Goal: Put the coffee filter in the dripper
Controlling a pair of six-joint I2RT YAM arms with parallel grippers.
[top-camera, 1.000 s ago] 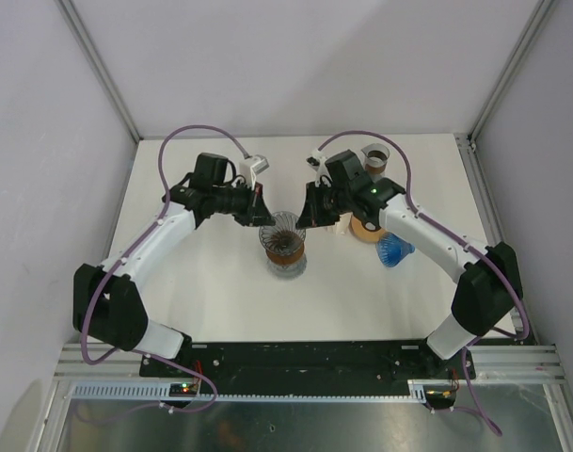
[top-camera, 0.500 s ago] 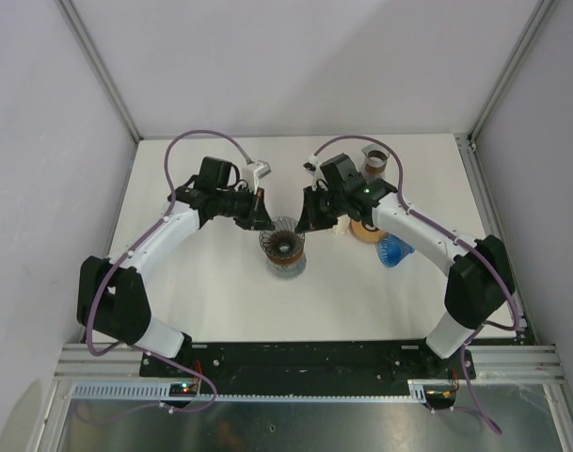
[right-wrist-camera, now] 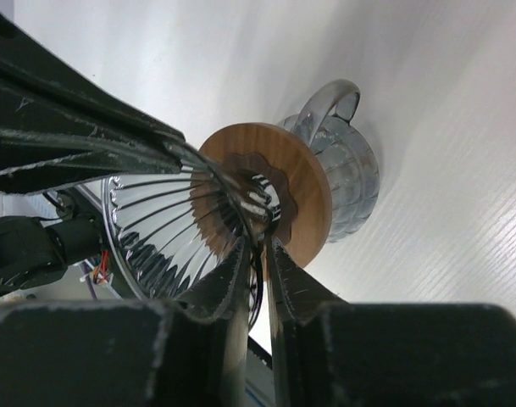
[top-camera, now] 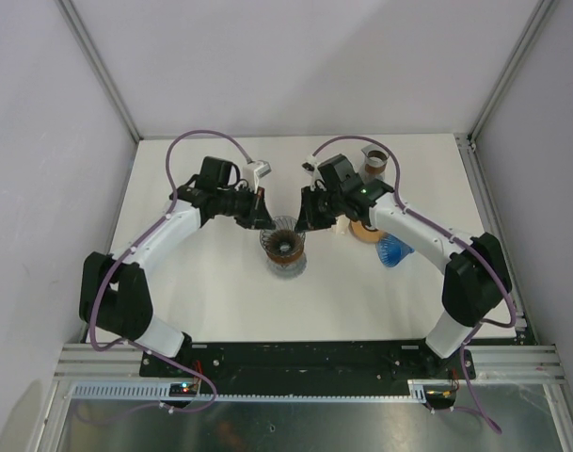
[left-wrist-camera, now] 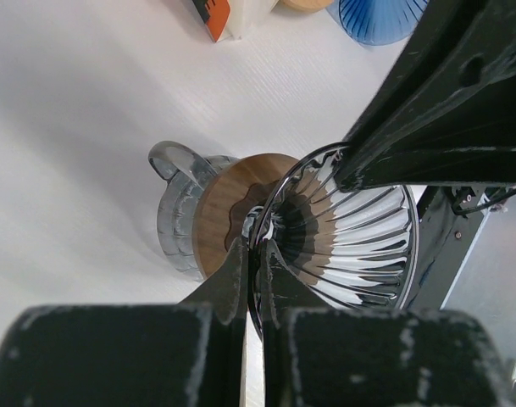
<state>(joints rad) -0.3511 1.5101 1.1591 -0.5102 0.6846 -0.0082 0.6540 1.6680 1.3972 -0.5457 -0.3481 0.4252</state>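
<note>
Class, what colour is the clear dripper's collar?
The dripper's collar is wood brown; clearest from right wrist.

The white table, its top faintly grained like wood, fills the bottom of a small booth. Plain pale grey panels close it in: a left wall, a far wall and a right wall. Aluminium posts rise at the two far corners. Along the near edge runs a black mounting rail, and nearer still lies a brushed metal sheet. The light is soft and even, and the shadows are faint.
</note>
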